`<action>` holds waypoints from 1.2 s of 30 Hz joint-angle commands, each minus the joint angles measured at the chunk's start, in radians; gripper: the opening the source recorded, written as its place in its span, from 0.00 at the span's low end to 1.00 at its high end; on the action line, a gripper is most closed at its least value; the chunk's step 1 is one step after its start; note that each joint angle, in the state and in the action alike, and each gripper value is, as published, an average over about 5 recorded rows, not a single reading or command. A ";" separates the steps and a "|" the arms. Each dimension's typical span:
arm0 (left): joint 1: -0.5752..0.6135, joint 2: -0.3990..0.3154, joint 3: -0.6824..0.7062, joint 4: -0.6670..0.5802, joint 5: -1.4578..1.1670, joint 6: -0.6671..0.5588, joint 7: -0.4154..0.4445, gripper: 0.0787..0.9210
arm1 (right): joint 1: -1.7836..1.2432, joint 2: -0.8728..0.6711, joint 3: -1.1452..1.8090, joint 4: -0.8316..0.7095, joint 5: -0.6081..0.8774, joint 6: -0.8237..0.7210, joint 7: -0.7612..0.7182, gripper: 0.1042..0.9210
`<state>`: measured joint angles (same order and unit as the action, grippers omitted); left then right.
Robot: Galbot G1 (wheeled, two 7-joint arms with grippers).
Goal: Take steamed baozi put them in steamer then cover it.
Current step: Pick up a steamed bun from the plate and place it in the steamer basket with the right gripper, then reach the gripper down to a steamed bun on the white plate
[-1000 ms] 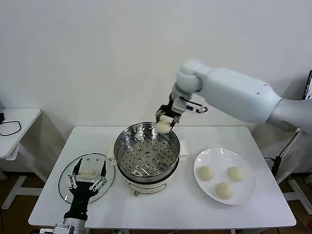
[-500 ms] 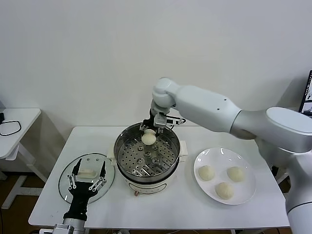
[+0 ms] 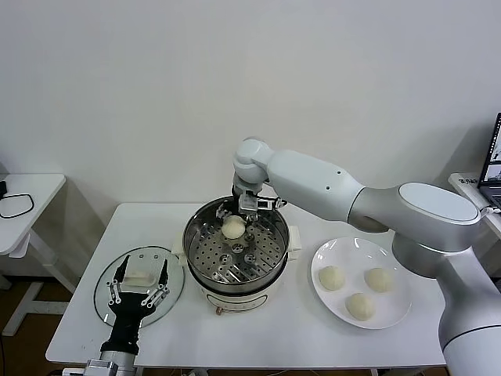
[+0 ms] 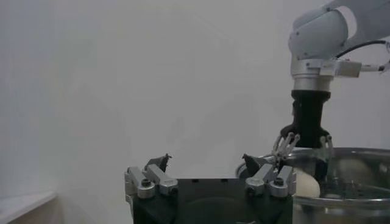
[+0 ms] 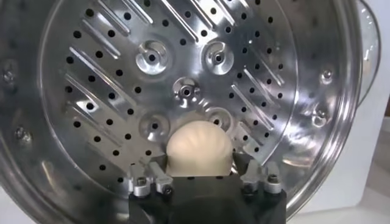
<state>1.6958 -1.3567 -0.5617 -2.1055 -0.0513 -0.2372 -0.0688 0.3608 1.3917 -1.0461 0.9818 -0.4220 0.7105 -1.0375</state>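
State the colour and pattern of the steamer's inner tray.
Shiny silver steel tray, dotted with round holes and raised slots; the right wrist view shows it best.

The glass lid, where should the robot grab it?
Probably by the cream handle at the centre of the cover, coming straight down. The lid lies flat, so only that raised bar offers a pinch. The open left gripper hovers over it.

head overview, wrist close-ups, steamer shared
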 commanded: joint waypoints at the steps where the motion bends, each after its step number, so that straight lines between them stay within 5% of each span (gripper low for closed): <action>1: 0.001 0.000 0.000 -0.002 0.001 0.004 -0.002 0.88 | 0.058 -0.087 0.016 0.096 0.136 -0.073 -0.072 0.88; 7: -0.001 0.001 0.002 -0.004 0.002 0.007 -0.001 0.88 | 0.247 -0.327 -0.076 0.250 0.504 -0.384 -0.173 0.88; 14: -0.010 0.013 0.015 -0.006 0.018 0.026 -0.004 0.88 | 0.360 -0.564 -0.287 0.246 0.846 -0.677 -0.162 0.88; 22: -0.020 0.016 0.032 -0.002 0.030 0.021 -0.006 0.88 | 0.254 -0.698 -0.428 0.281 0.914 -0.802 -0.112 0.88; 36: -0.016 0.006 0.033 0.007 0.033 0.008 -0.008 0.88 | 0.017 -0.659 -0.409 0.263 0.859 -0.828 -0.028 0.88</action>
<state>1.6794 -1.3511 -0.5298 -2.0986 -0.0205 -0.2288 -0.0764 0.4806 0.7729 -1.4187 1.2452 0.3990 -0.0466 -1.0982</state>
